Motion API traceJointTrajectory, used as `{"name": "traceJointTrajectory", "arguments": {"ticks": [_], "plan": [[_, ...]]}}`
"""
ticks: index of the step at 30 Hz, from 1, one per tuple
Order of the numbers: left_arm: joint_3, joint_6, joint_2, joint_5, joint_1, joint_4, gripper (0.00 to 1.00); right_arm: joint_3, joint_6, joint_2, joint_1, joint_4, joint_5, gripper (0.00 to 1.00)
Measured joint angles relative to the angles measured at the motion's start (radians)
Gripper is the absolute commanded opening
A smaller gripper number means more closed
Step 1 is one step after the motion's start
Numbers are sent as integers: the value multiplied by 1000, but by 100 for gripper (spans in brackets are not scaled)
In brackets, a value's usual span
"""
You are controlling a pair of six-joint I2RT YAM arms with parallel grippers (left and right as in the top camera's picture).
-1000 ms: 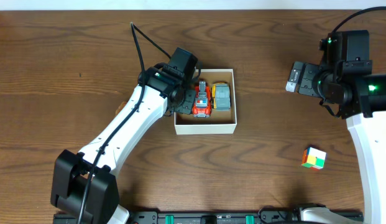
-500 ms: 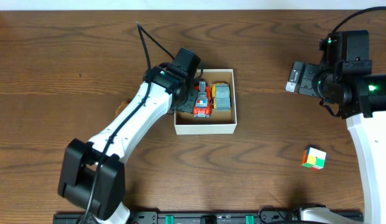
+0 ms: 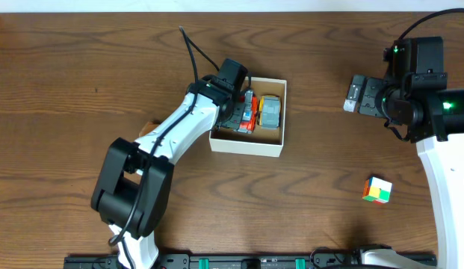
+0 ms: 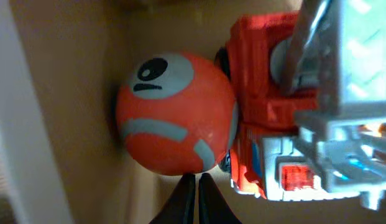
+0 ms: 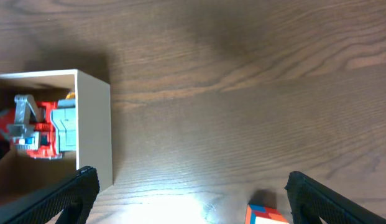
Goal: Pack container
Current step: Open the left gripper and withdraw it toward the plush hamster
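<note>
The small square white-walled cardboard box point(image 3: 245, 145), centre-top of the overhead view, holds an orange grey-marked ball point(image 4: 174, 115), a red-and-grey toy truck point(image 4: 258, 74) and a grey-yellow toy car point(image 3: 270, 113). Inside it the left gripper point(image 4: 191, 194) has its tips pressed together, empty; the right gripper point(image 5: 191, 186), far right, is spread wide.

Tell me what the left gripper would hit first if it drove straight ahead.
Most likely the round orange ball with grey markings, directly ahead of the left gripper; the gap is unclear.

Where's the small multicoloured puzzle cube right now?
In the overhead view the cube lies on the wooden table at the right, apart from the white-walled container.
</note>
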Motion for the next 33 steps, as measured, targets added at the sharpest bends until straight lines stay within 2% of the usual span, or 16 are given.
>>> {"name": "traceJointTrajectory", "arguments": {"ticks": [11,18,22,26,27,29,31,33], "plan": [[0,0,-56,0,0,-15,6,0,0,0,0,-2,0,99],[0,0,-328,-14,0,-132,6,0,-1,0,0,-3,0,98],[1,0,-475,-110,3,-248,6,-1,-4,0,0,-28,0,96],[1,-38,-582,-176,48,-374,7,-15,-3,0,0,-65,0,99],[1,-56,-605,-184,72,-402,12,-25,-3,0,0,-77,0,99],[1,-94,-646,-200,132,-457,39,-59,10,0,0,-112,-7,99],[1,-137,-676,-207,198,-505,42,-103,34,0,0,-149,-18,99],[1,-163,-693,-214,255,-550,60,-158,74,0,0,-175,-23,99]]}}
